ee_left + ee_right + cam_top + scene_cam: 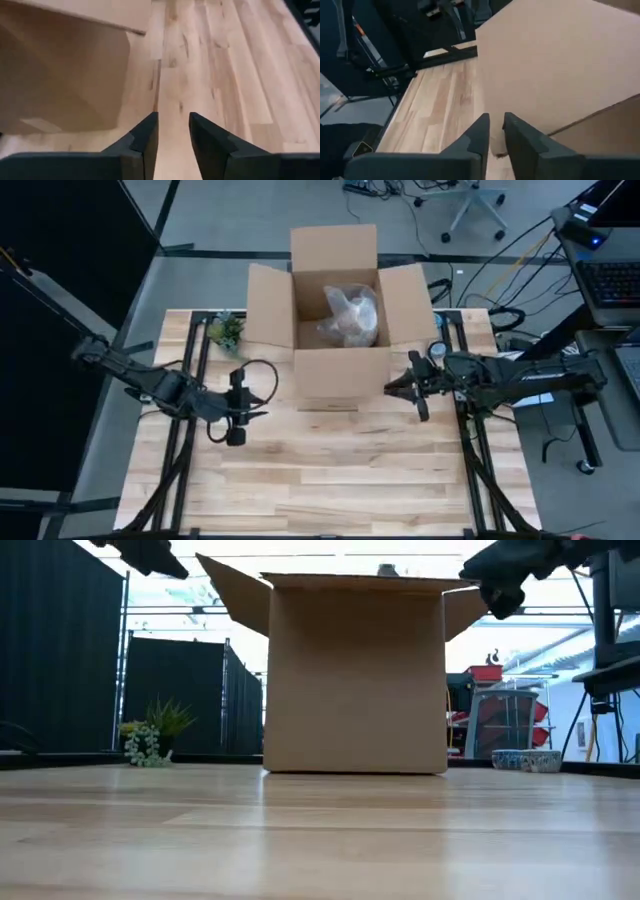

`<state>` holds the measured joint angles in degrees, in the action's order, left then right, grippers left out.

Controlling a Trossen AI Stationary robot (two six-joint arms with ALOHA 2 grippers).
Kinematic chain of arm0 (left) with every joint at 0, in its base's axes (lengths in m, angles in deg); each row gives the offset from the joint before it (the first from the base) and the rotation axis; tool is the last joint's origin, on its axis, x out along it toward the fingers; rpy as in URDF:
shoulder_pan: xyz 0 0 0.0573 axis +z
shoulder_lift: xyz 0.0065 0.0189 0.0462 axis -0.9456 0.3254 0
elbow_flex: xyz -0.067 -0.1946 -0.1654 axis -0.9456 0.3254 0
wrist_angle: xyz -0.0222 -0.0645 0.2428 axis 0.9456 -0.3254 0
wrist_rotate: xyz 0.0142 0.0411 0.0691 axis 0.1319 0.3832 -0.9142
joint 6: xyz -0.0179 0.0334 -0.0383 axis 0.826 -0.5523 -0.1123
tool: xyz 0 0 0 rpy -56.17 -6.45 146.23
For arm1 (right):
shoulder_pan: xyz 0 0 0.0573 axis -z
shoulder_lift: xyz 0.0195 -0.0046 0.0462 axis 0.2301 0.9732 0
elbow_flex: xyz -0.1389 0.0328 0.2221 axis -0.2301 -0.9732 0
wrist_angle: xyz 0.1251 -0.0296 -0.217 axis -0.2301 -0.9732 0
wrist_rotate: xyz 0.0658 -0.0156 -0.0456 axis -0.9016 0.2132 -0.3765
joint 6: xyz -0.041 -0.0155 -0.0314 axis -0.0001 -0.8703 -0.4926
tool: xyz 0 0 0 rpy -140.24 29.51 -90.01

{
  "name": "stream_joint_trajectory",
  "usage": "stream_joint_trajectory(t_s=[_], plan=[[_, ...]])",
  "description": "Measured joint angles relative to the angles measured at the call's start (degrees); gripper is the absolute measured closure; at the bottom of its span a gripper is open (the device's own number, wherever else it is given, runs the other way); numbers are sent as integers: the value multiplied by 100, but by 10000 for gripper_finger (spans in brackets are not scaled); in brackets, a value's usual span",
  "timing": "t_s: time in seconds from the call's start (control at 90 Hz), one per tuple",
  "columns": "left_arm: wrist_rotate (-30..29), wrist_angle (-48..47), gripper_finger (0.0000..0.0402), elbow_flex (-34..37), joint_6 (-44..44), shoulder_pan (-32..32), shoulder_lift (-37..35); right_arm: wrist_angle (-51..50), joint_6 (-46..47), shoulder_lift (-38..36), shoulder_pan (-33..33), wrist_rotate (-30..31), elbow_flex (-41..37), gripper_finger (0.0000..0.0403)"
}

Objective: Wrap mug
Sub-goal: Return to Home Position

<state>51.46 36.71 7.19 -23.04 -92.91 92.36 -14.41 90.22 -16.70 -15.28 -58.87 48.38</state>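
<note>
An open cardboard box [335, 370] stands on its bottom at the far middle of the table, flaps spread. Inside it lies a crumpled clear wrapping bundle [350, 318]; the mug itself is hidden. My left gripper [240, 412] hovers left of the box's near corner, above the table. In the left wrist view its fingers [173, 120] stand slightly open with only bare wood between them and the box wall [60, 75] beside them. My right gripper [400, 388] hovers at the box's right near corner. In the right wrist view its fingers [496, 120] are nearly together beside the box flap [560, 65].
A small potted plant [226, 330] stands left of the box near the far edge. A patterned bowl [527, 760] sits to the right behind the box. Bare wooden tabletop [330, 470] stretches from the box to the near edge. Black frame rails run along both table sides.
</note>
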Motion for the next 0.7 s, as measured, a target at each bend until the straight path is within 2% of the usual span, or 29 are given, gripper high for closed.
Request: stream_joint_trajectory(t_s=[0.178, 0.311, 0.533, 0.7], plan=[[354, 233, 340, 307, -40, 214, -138, 95, -40, 0, 0, -5, -56, 397], [845, 683, 361, 586, -192, 377, -194, 91, -161, 0, -1, -103, -56, 402], [1190, 1170, 391, 991, -458, 630, -209, 78, -398, -56, -7, -966, -58, 403], [1597, 1627, 401, 1334, -673, 1024, -380, 285, -642, -191, -7, -1006, -284, 403]])
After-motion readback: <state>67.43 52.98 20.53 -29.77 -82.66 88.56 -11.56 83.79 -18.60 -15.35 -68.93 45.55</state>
